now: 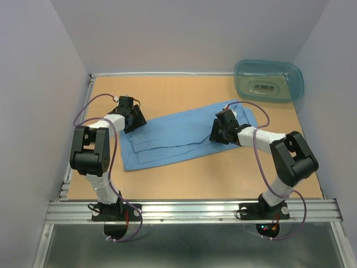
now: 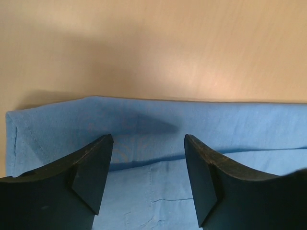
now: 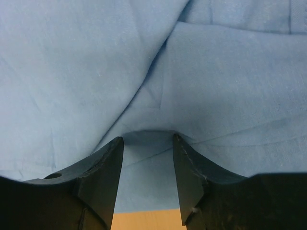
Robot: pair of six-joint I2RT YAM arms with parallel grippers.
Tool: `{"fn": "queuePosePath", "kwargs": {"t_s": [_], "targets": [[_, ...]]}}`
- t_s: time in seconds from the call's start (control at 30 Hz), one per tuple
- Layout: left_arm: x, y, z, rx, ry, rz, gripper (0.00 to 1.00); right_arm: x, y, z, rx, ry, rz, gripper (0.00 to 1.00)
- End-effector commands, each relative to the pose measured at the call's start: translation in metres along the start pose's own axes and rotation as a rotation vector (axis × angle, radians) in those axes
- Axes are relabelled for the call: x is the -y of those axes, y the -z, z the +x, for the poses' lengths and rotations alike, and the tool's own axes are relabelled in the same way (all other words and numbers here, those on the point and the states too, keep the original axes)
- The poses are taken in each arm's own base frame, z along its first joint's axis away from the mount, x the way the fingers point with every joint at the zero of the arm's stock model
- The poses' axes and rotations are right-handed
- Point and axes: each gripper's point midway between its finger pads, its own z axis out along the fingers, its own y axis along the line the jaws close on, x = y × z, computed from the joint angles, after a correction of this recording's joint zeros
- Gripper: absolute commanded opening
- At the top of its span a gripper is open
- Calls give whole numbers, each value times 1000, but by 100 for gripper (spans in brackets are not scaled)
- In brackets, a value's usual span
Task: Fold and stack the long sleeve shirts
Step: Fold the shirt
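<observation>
light blue thin cotton long sleeve shirt (image 1: 173,139) lies left-right | left end effector (image 2: 148,141) spread over its left far edge | right end effector (image 3: 147,141) half-spread, cloth puckered between the tips, at its right end

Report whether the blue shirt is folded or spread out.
Partly folded: the shirt lies as a long narrow band on the table, with overlapping layers at its left end.

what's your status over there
left hand open at edge of light blue cotton shirt. right hand half open on shirt. teal plastic tub apart, far right.
</observation>
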Motion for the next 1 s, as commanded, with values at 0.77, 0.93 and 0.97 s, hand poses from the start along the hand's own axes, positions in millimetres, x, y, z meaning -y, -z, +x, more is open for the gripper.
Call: {"fn": "queuePosePath", "kwargs": {"t_s": [0.77, 0.93, 0.97], "targets": [[108, 139, 154, -367, -74, 570, 79, -109, -72, -238, 396, 441, -62, 68], [126, 173, 122, -257, -160, 634, 80, -123, -5, -225, 386, 346, -206, 72], [121, 176, 113, -208, -167, 598, 80, -131, 25, -229, 411, 329, -262, 72]]}}
